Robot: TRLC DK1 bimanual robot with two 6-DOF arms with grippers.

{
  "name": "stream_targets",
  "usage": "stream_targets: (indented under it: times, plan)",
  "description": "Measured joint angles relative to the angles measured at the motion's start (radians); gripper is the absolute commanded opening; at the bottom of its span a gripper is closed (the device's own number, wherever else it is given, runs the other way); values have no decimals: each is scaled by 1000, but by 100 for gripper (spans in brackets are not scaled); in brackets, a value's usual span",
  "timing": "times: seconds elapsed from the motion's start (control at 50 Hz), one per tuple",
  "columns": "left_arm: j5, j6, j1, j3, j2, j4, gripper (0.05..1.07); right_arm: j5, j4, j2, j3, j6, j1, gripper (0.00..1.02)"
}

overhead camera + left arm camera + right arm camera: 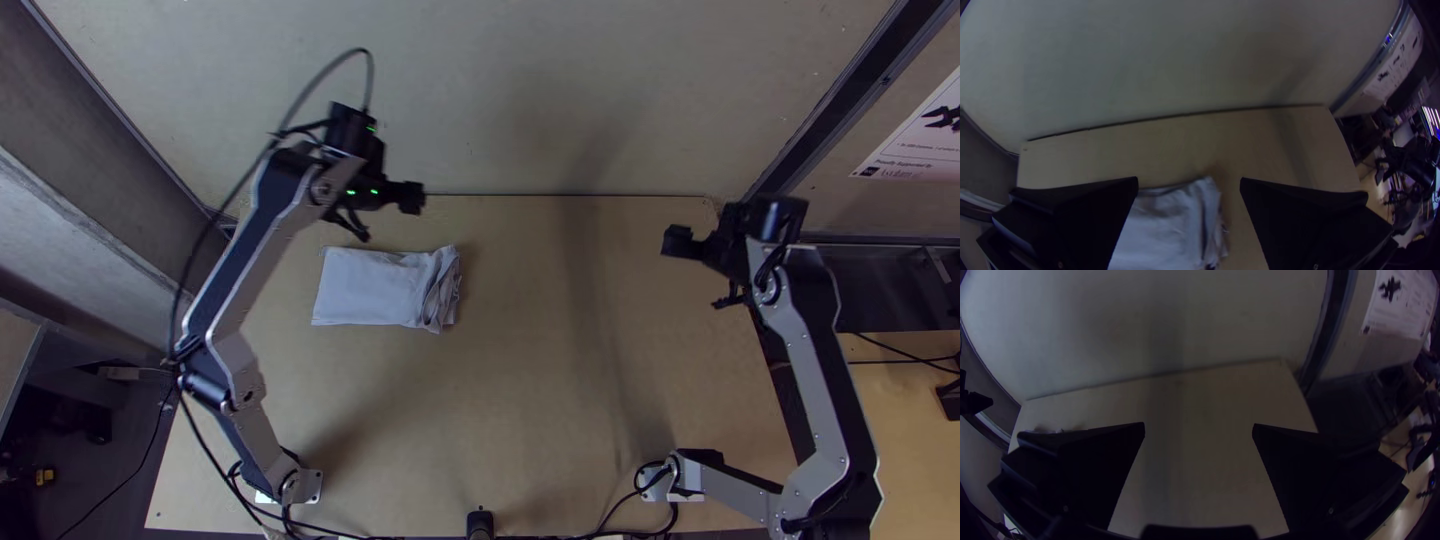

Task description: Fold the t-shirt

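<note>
One white sheet [918, 135] with small print and a dark shape was at the top view's right edge. The left wrist view showed bright strip lights [1431, 121]. One pale t-shirt [368, 290] lay folded small on the far left part of the surface [510, 400], its right end crumpled. Of two pincers, the left pincer [386, 214] was spread wide near the t-shirt's far side; the right pincer [704, 271] was spread wide near the surface's right edge.
</note>
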State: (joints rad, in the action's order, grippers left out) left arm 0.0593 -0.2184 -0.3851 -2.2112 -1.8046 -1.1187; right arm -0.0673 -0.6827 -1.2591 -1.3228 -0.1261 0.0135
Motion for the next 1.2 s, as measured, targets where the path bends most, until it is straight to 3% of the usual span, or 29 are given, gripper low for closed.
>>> stream_targets:
  times: [0.38, 0.7, 0.92, 1.2]
  plan:
    - [-8, 169, 289, 65, 212, 78, 103, 6, 19, -51, -401, 141, 0, 99]
    - [-27, 319, 402, 544, 644, 504, 103, 6, 45, 32, -430, 166, 1, 99]
    - [-26, 336, 402, 893, 928, 774, 103, 6, 141, 261, -291, 166, 1, 99]
    - [-2, 348, 415, 1260, 1241, 1019, 103, 6, 507, 699, 225, 164, 2, 99]
